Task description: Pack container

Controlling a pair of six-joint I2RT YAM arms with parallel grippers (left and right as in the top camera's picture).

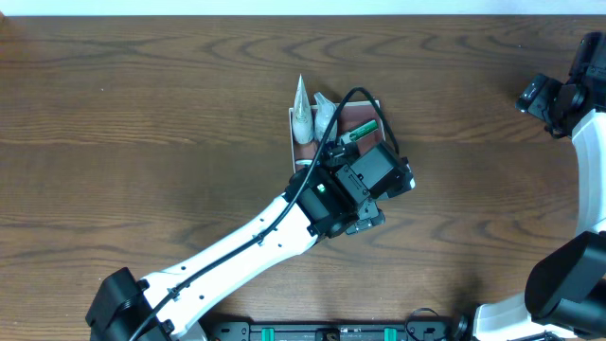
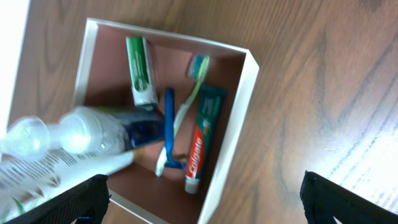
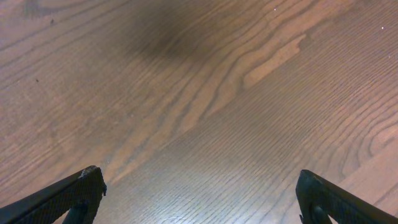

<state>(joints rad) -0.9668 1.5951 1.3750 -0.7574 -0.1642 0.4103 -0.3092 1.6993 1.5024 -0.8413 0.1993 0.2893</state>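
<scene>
The container is a shallow square cardboard box with thin white walls and a matte, dusty pink-brown inside. It sits mid-table, a little toward the far edge, directly under the left gripper, whose dark fingers are spread wide with nothing between them.

A flat green-and-white tube lies inside by one wall. Just beside it are a slim toothbrush with a pale green handle, and a glossy red-and-green Colgate toothpaste. A blue plastic handle crosses the toothbrush; whether it is a razor or a brush, I cannot tell. A clear, rounded plastic bottle with a dark blue label leans over the wall, and a white printed tube is next to it.

The right gripper hangs well apart at the table's side, its fingers also wide and holding nothing, above the brown wood-grain table.
</scene>
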